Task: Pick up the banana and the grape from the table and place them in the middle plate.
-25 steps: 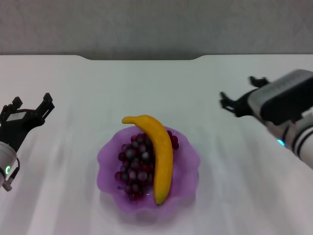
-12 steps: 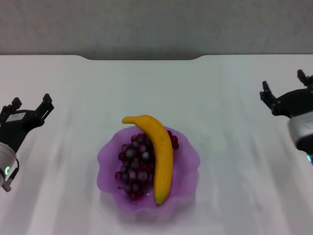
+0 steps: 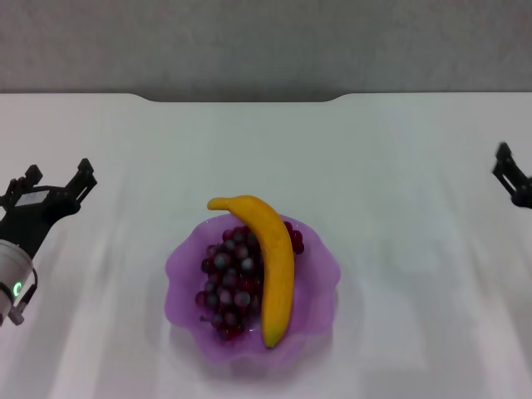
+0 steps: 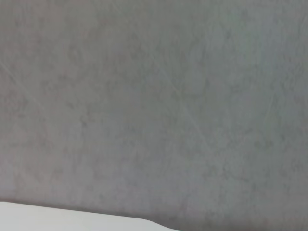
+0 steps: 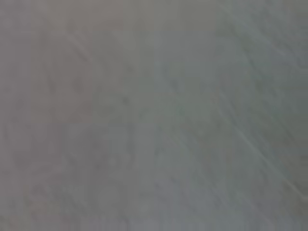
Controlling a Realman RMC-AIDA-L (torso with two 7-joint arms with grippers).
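White table (image 3: 399, 166) under a grey wall, with a purple plate (image 3: 320, 266) near its front middle holding both fruits.

Banana (image 3: 273, 262) lies along the plate's right half, its far tip poking just over the far rim and its near tip by the near rim; the grape bunch (image 3: 226, 278) sits touching its left side, with a few grapes showing on the right. Left gripper (image 3: 54, 184) hangs over the table's left edge, well apart from the plate, fingers spread and holding nothing. Right gripper (image 3: 511, 179) shows only as a dark sliver at the right edge, but its jaws stand open. Both wrist views show mostly grey wall.
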